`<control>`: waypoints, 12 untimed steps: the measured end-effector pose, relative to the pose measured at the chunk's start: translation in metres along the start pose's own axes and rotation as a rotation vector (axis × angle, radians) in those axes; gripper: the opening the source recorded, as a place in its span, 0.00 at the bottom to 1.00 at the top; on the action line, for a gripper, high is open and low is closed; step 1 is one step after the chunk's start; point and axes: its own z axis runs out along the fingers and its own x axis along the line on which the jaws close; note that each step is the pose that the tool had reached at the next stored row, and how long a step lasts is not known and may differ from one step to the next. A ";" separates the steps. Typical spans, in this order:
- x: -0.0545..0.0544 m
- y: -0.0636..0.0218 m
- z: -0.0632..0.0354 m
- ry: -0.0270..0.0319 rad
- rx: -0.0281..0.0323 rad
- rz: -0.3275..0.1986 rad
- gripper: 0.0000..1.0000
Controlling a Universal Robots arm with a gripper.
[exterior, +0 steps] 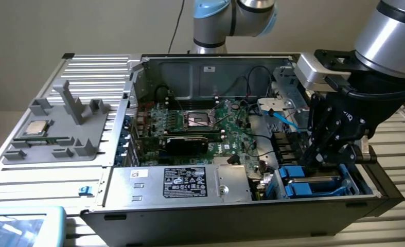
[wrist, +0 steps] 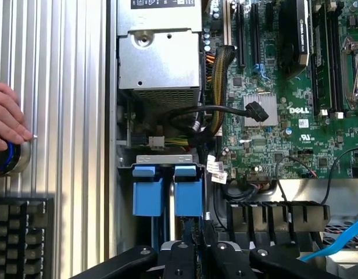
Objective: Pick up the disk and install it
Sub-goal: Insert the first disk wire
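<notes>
- Ribbed metal bench [exterior: 23,170] carrying an opened black desktop case [exterior: 367,203].
- Black claw [exterior: 328,160]: fingers drawn nearly together, lowered into the case's drive-bay corner; what they pinch, cannot tell.
- Bright blue plastic disk carrier [wrist: 167,192]: seated upright in the bay; judged rigid, moderately heavy, shock-sensitive; take hold by the blue frame edges.

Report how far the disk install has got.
Looks done: the disk, in its blue carrier, already sits down in the drive bay at the open computer case's corner. In hand: the end effector is low over that bay, right at the carrier's blue tabs. Left: whether the disk is fully seated cannot be told from here.
</notes>
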 end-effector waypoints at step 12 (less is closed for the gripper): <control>0.000 0.0000 0.0000 -0.0198 0.0031 -0.002 0.16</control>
